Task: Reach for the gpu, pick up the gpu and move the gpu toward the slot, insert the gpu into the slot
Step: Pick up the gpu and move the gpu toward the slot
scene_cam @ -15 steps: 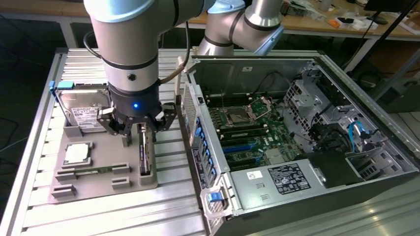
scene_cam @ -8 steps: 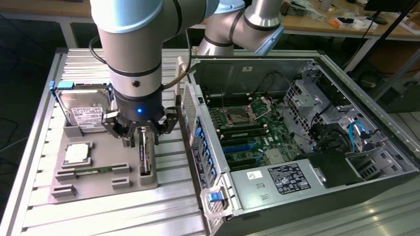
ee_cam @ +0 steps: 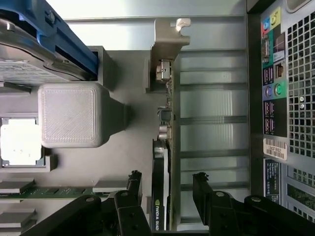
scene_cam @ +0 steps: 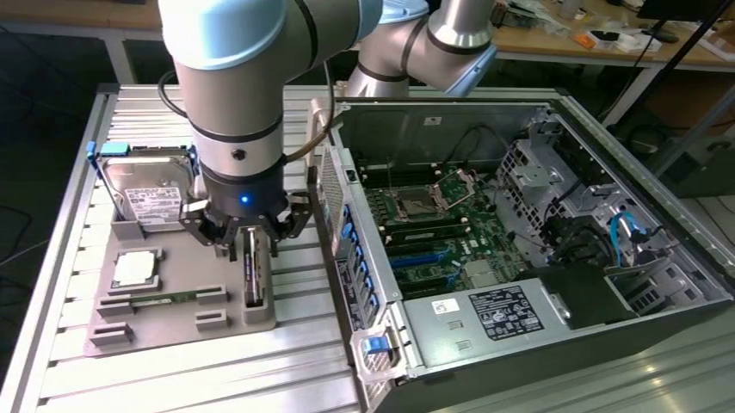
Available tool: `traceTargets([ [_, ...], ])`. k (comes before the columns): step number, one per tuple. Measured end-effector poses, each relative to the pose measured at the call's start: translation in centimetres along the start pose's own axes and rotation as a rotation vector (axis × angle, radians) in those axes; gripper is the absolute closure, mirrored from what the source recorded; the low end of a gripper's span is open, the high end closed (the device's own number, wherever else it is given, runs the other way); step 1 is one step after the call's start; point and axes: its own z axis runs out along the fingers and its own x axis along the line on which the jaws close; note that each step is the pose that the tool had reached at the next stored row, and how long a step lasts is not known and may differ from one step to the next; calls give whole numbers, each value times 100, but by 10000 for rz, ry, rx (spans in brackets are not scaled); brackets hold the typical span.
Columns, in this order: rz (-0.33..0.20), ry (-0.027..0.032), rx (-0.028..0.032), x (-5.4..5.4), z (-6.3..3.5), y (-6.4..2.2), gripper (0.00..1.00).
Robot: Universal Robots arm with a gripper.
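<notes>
The gpu (scene_cam: 257, 277) (ee_cam: 161, 177), a thin, flat, dark circuit card with a silvery metal end bracket, stands on its long edge in a grey plastic holder tray (scene_cam: 184, 331) (ee_cam: 128, 147) that lies on the ribbed aluminium table (scene_cam: 172, 379). It is just beside the rear wall of the open black computer case (scene_cam: 643, 215). The card's long axis runs parallel to that rear wall. In the wrist view the bracket end points towards the side of the tray where the boxy silver hard drive with a white label (scene_cam: 150, 196) stands upright. The opposite end passes between the fingers. In the exterior view the silver and pale-blue arm comes down from the top of the picture, with its last segment vertical and the black gripper (scene_cam: 253, 245) (ee_cam: 167, 183) pointing straight down over the card. The jaws are spread wide and straddle the card's upper edge, one black finger (ee_cam: 134, 181) on each flat side. The wrist view shows a gap between each finger and the card, so nothing is grasped. The slot (scene_cam: 423, 256), a long narrow plastic strip on the green motherboard (scene_cam: 460, 219), lies inside the case, well apart from the card.
</notes>
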Motion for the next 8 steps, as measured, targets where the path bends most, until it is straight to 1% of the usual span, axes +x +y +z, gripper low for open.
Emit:
traceTargets([
  [3, 5, 1, 1, 8, 29, -2, 46],
  [8, 5, 0, -1, 41, 38, -3, 46],
])
